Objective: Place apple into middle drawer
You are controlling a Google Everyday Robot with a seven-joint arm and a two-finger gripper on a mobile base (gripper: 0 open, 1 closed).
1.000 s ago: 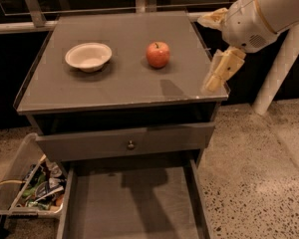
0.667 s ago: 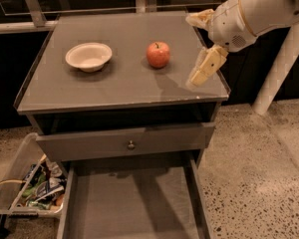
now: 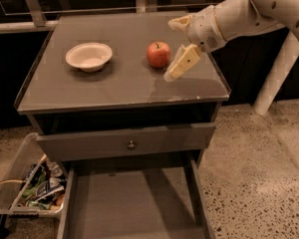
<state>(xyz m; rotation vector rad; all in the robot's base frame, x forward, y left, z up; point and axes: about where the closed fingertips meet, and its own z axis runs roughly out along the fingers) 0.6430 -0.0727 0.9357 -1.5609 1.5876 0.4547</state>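
The red apple stands on the cabinet top, right of centre. My gripper hovers just right of the apple, open, its cream fingers spread with one behind and one in front, not touching the fruit. The middle drawer is pulled out at the bottom of the view, a wide dark-grey tray with a bare flat floor.
A shallow white bowl sits on the top, left of the apple. A grey drawer front with a round knob is above the open tray. A clear plastic bin of packets stands on the floor at the left. A white post stands at the right.
My gripper has moved left across the cabinet top, from beyond its right edge to beside the apple. The apple and bowl have not moved.
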